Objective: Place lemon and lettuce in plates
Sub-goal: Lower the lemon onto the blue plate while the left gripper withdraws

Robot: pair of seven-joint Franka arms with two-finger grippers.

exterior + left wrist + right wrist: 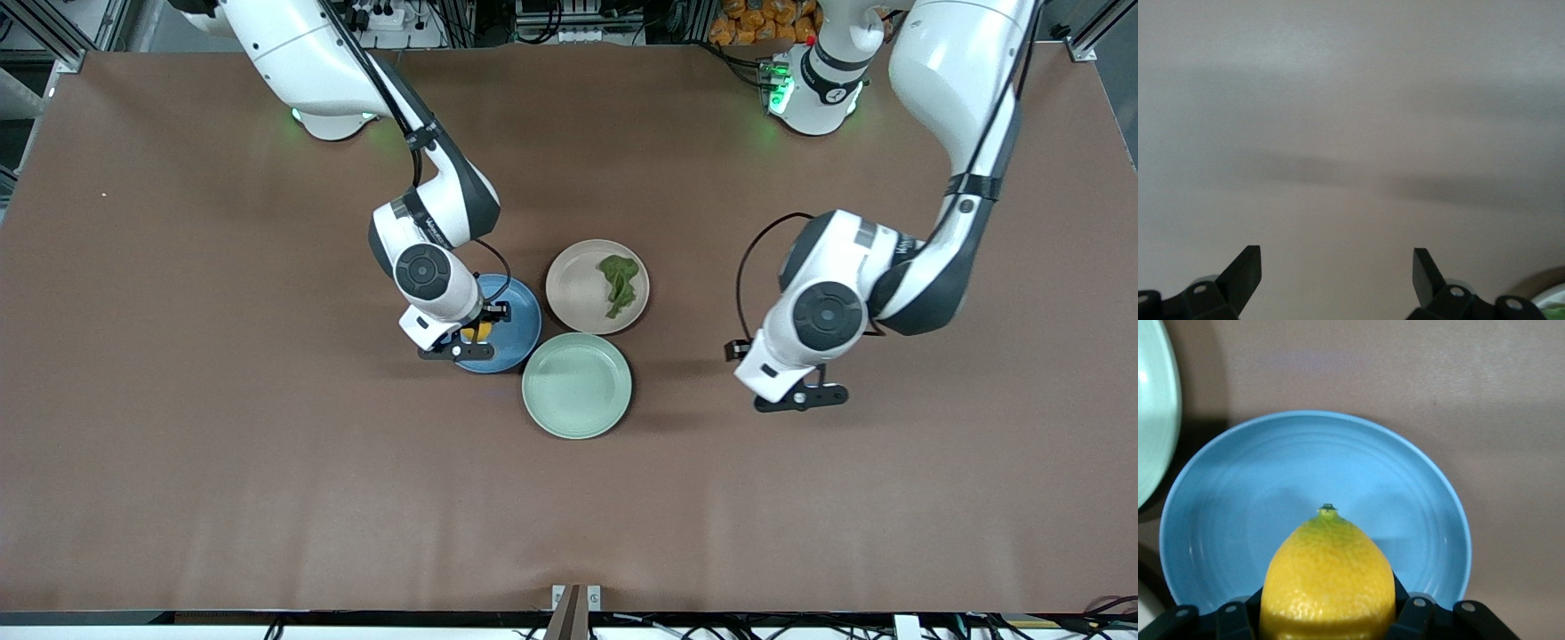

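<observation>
My right gripper (476, 335) is shut on the yellow lemon (477, 332) and holds it over the blue plate (520, 320). In the right wrist view the lemon (1328, 580) fills the space between the fingers, with the blue plate (1405, 487) right under it. The dark green lettuce (619, 283) lies in the beige-pink plate (573, 289), which stands beside the blue plate toward the left arm's end. My left gripper (805, 396) is open and empty over bare table toward the left arm's end. In the left wrist view its gripper (1337, 267) frames only tabletop.
A pale mint-green plate (577, 385) stands empty, nearer to the front camera than the other two plates and touching or nearly touching them. Its rim shows at the edge of the right wrist view (1155, 407). Brown tabletop surrounds the plates.
</observation>
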